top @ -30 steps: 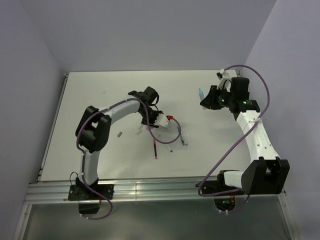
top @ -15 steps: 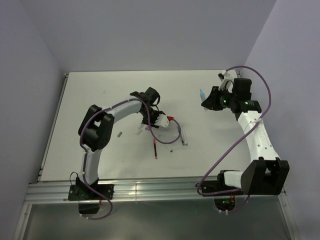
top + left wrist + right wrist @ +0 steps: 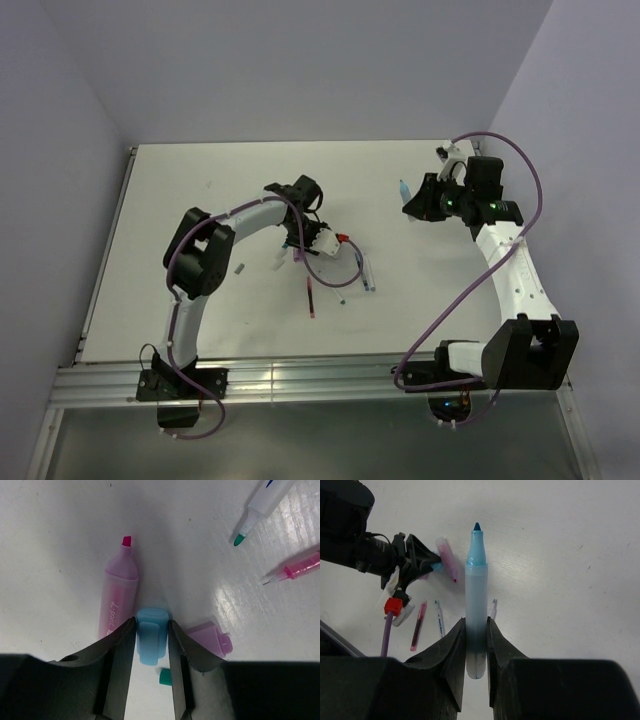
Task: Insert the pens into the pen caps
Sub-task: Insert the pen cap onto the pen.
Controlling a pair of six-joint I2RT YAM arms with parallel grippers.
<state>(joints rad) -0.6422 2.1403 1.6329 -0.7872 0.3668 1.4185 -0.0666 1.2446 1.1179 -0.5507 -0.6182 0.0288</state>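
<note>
Left jaws sit open around the light blue cap [image 3: 152,642]; right jaws pinch the blue pen [image 3: 476,580], tip beyond them, for mating

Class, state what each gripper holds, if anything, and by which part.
Left gripper: nothing yet; the light blue cap lies between its open fingers. Right gripper: the light blue pen, clamped near the rear of its barrel, tip pointing away.

Three cameras, one worktop [image 3: 200,180].
The overhead camera looks down from high behind the near edge; the left wrist camera hangs close over the pink pen [image 3: 117,597], which the right wrist camera, looking across from farther off, also catches.
</note>
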